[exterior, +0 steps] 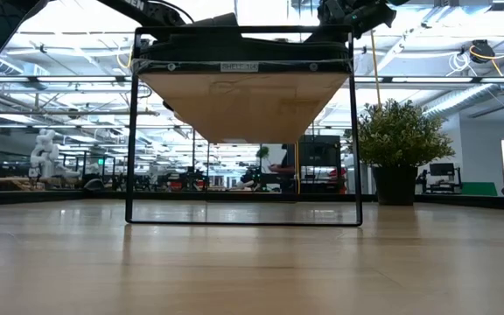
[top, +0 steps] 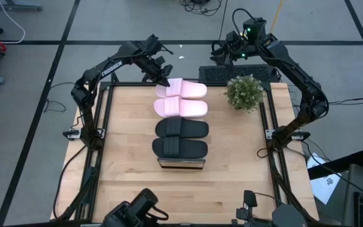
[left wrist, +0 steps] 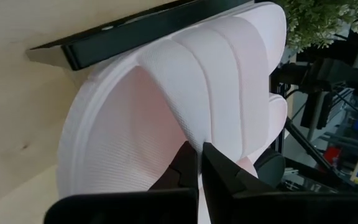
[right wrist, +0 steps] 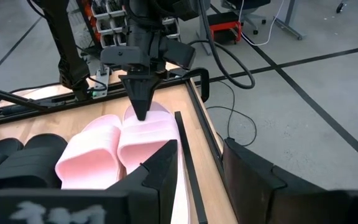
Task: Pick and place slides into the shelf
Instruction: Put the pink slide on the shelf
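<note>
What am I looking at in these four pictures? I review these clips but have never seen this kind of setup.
It is a robot with two dark arms at a wooden table. One picture looks straight down, one looks level across the tabletop, and two come from cameras on the arms' wrists.

On the table stands a narrow shelf with four slides on top in a row: two black slides at the near end, then two pink slides. A potted plant stands beside them.

The left gripper is down at the end of the last pink slide, jaws shut. It does not pinch the slide's edge; at most it touches it. The right gripper waits at the far right corner of the table, jaws apart, holding nothing.
</note>
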